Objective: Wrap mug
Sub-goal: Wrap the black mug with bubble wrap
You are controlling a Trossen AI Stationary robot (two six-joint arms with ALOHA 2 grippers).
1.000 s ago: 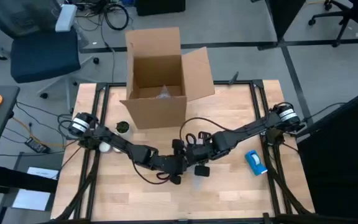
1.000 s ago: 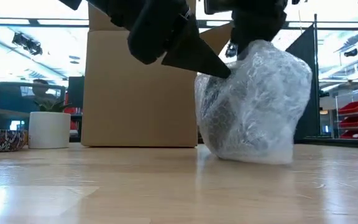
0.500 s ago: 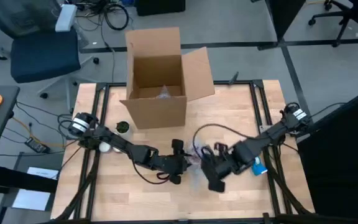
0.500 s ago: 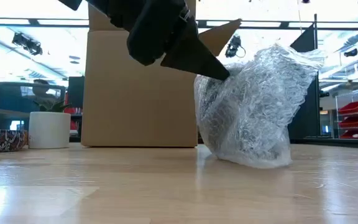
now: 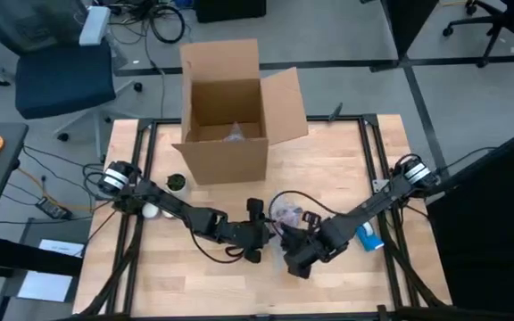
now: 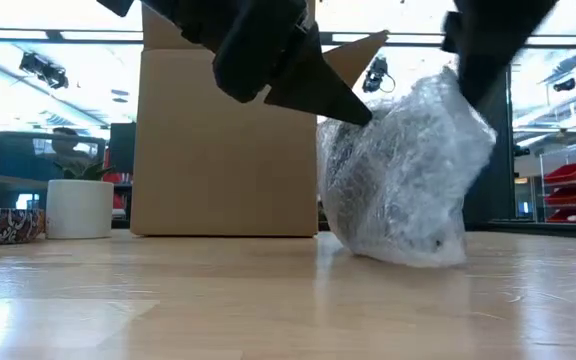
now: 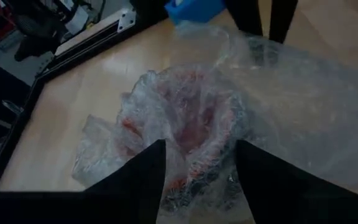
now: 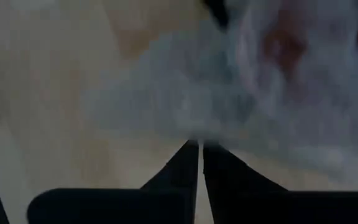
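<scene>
The mug [image 7: 194, 134] sits near the middle of the wooden desk [image 5: 328, 169], in front of the open cardboard box [image 5: 226, 116]. It is bundled in clear bubble wrap [image 6: 403, 175] – only red-orange patches show through the plastic in the left wrist view. In the low view the bundle stands on the desk as a lumpy mound, its top leaning a little to one side, and the mug itself cannot be made out there.

The left hand [image 7: 194, 180] reaches in from the left side of the desk and meets the bundle at its upper edge. Its two fingers [image 7: 145, 171] stand well apart with the near side of the wrapped mug between them, so it holds the wrap rather than the bare mug.

The right hand [image 8: 200, 163] comes in from the right side and is low over the desk just beside the bundle. Its fingers are pressed together with only a thin slit between them, and nothing can be seen held in them. The wrap fills the blurred space just ahead of its fingertips – whether they touch it cannot be told.

A blue object [image 5: 367, 234] lies on the desk by the right arm. In the low view a white pot [image 6: 78, 208] with a small plant and a patterned bowl [image 6: 3, 225] stand at the far left, well apart from the bundle.
</scene>
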